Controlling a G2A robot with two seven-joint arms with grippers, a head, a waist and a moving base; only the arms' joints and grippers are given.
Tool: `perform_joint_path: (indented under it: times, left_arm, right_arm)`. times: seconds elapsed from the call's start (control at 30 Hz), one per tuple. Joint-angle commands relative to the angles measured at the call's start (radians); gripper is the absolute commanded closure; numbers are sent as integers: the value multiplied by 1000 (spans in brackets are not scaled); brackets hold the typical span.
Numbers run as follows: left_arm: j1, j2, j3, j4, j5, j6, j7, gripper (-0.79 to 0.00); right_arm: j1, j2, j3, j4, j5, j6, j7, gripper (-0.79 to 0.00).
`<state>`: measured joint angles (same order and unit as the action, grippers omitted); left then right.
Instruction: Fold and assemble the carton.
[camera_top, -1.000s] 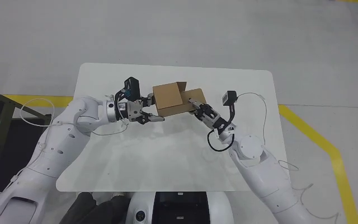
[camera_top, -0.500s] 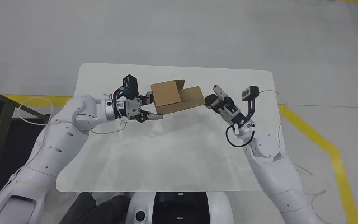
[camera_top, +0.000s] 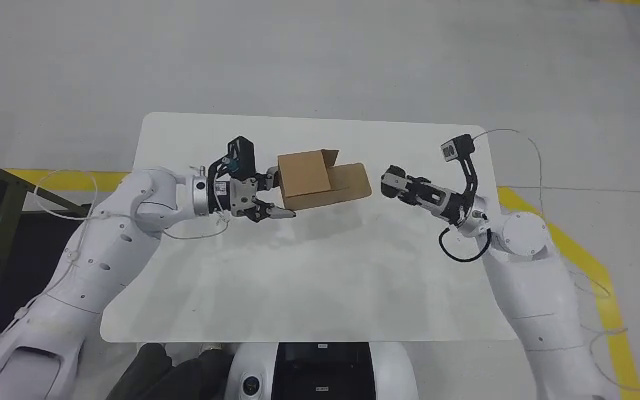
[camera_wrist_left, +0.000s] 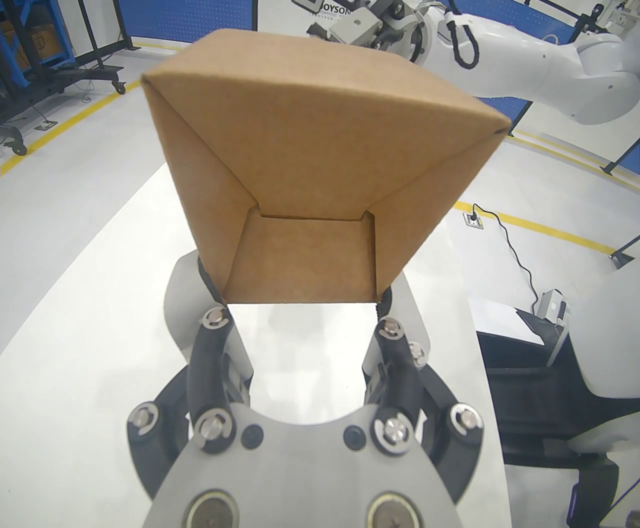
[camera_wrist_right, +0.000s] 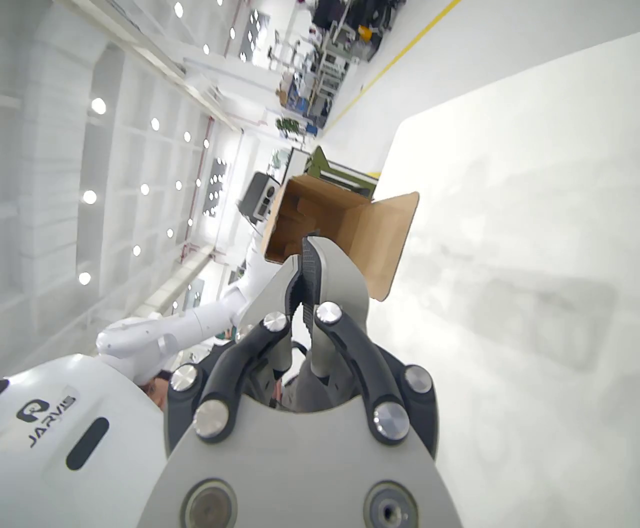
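A brown cardboard carton hangs well above the white table, lying on its side. My left gripper is shut on its left end. In the left wrist view the carton stands between the two fingers, which press its side walls. My right gripper is shut on nothing, a short gap to the right of the carton. The right wrist view shows the carton's open end facing my right gripper, one flap swung outward.
The table top is bare in front of and behind the carton. A dark cart stands off the table's left side. Yellow floor lines run past the right edge.
My right gripper has let go of the carton's right end and drawn back to the right. The left gripper has kept its hold, and the carton has stayed about where it was.
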<state>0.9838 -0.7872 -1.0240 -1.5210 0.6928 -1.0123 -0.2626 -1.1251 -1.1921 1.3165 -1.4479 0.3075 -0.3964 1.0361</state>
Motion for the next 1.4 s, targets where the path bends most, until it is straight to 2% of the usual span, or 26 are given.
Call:
perform_joint_path:
  times: [0.0, 0.33, 0.67, 1.13, 1.37]
  left_arm:
    - [-6, 3, 12, -7, -9, 0, -16, -305]
    - [-25, 18, 75, -44, -28, 0, -68, -317]
    - [-59, 24, 137, -60, -66, 0, -87, -302]
    - [-104, 45, 213, -74, -147, 0, -119, -302]
    - [-122, 53, 237, -79, -149, 0, -113, -305]
  right_arm:
    - [31, 0, -16, 25, -50, -11, 11, 0]
    - [92, -13, -132, 44, -129, -48, 5, 0]
    - [114, -29, -234, 46, -70, -80, 28, 0]
    - [146, -39, -298, 70, 18, -118, 81, 0]
    - [154, -44, -325, 69, 18, -129, 62, 0]
